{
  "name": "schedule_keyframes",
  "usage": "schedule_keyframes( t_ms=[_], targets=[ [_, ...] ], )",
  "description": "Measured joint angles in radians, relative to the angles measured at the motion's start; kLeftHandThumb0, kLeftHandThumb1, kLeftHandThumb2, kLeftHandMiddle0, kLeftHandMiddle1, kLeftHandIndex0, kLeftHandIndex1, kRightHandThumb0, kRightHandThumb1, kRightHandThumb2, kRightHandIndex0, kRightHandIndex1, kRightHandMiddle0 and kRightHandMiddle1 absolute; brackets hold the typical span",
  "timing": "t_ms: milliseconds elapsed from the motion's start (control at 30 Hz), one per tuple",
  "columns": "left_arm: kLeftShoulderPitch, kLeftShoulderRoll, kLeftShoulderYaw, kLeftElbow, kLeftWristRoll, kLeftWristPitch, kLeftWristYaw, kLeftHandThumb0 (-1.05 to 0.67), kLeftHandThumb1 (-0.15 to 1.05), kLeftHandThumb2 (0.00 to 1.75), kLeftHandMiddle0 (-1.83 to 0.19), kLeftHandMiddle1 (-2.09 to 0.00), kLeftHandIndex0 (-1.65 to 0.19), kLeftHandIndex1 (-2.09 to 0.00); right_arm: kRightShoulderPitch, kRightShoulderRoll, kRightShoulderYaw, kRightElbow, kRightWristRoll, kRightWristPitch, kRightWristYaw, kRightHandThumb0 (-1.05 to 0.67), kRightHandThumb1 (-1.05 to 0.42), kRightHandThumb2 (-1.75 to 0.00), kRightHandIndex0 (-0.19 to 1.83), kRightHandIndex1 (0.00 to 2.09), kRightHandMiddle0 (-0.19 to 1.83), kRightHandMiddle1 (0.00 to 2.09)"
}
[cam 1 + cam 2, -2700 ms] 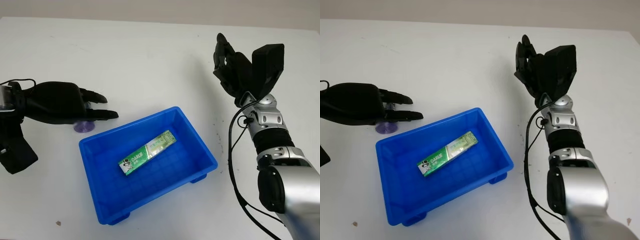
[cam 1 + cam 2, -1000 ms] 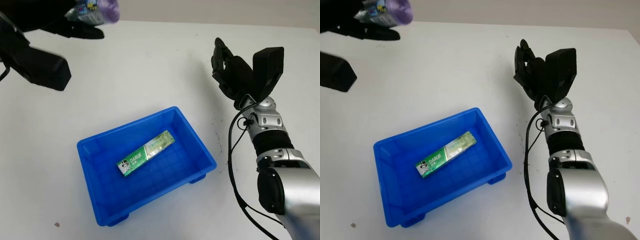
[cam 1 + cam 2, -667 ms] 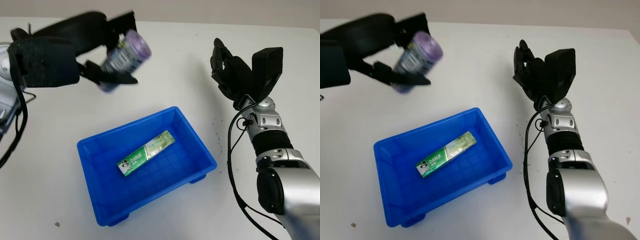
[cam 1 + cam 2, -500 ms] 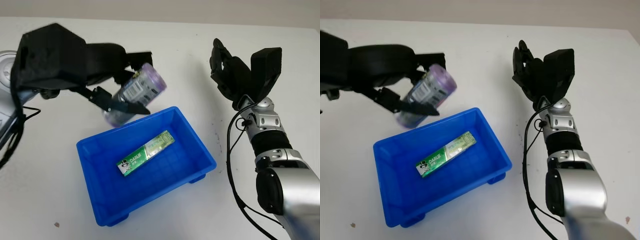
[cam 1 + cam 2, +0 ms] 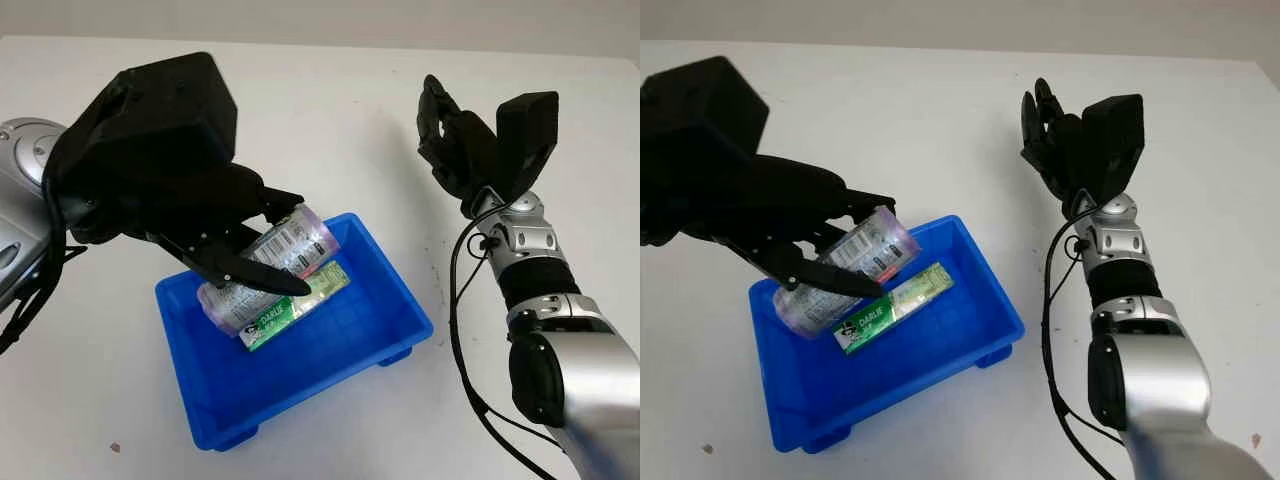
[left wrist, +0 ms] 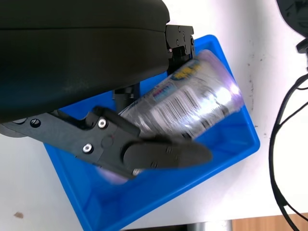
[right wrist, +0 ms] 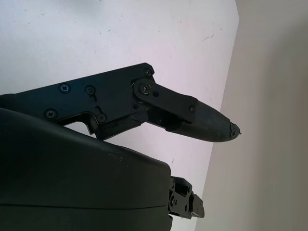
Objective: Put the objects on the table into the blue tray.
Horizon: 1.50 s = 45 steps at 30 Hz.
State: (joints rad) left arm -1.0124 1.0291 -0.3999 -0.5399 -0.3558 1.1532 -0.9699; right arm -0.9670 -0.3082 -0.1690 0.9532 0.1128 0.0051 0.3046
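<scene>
Left hand: the black three-finger left hand point(image 5: 215, 225) is positioned over the left half of the tray, fingers closed around the bottle; one finger point(image 6: 166, 153) crosses the bottle's labelled side.
Bottle: the clear cylindrical plastic bottle with a purple tint and a printed barcode label point(image 5: 268, 262) is held on its side, tilted, inside the tray's outline and above the toothpaste box. Whether it touches the box or the tray floor cannot be determined.
Tray: the blue rectangular plastic tray with a gridded floor point(image 5: 395, 291) sits on the table, turned at an angle to the table edges, between the two arms.
Toothpaste box: the green and white flat toothpaste box point(image 5: 908, 295) lies flat on the tray floor, running diagonally; its upper-left portion is covered by the bottle and the left hand.
Right hand: the black three-finger right hand point(image 5: 455, 145) is raised above the table to the right of the tray, well apart from it, open and holding nothing.
Table: the white flat table point(image 5: 330, 120) carries the tray.
</scene>
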Motion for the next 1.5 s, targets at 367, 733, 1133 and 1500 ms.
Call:
schedule_keyframes(
  t_ms=[367,733,1133,1500],
  targets=[
    [0.013,-0.058,0.027,0.013,0.033,-0.004,0.057,-0.68,1.05,0.29,0.15,-0.05,0.14,-0.04,0.0,0.0,0.001,-0.005,-0.002,0.001,-0.001,-0.71,-1.05,-0.76,-0.19,0.0,-0.19,0.0],
    [0.142,-0.326,0.404,0.103,0.019,-0.196,0.38,-0.43,1.05,0.29,-0.05,-1.77,0.07,-1.75,0.0,0.0,0.0,-0.005,-0.006,0.007,-0.005,-0.73,-1.05,-0.74,-0.19,0.0,-0.19,0.0],
    [0.311,-0.623,0.785,0.434,0.083,-0.727,0.821,-0.48,1.05,0.32,-0.05,-1.82,0.08,-1.76,0.0,0.0,-0.003,-0.013,0.003,0.01,0.009,-0.74,-1.05,-0.73,-0.19,0.0,-0.19,0.0],
    [0.393,-0.598,0.769,0.811,0.174,-0.949,0.803,-0.63,1.05,0.49,0.06,-0.02,0.06,-0.05,0.002,-0.004,-0.006,-0.03,0.011,0.017,0.011,-0.72,-1.05,-0.77,-0.19,0.0,-0.19,0.0]
  ],
)
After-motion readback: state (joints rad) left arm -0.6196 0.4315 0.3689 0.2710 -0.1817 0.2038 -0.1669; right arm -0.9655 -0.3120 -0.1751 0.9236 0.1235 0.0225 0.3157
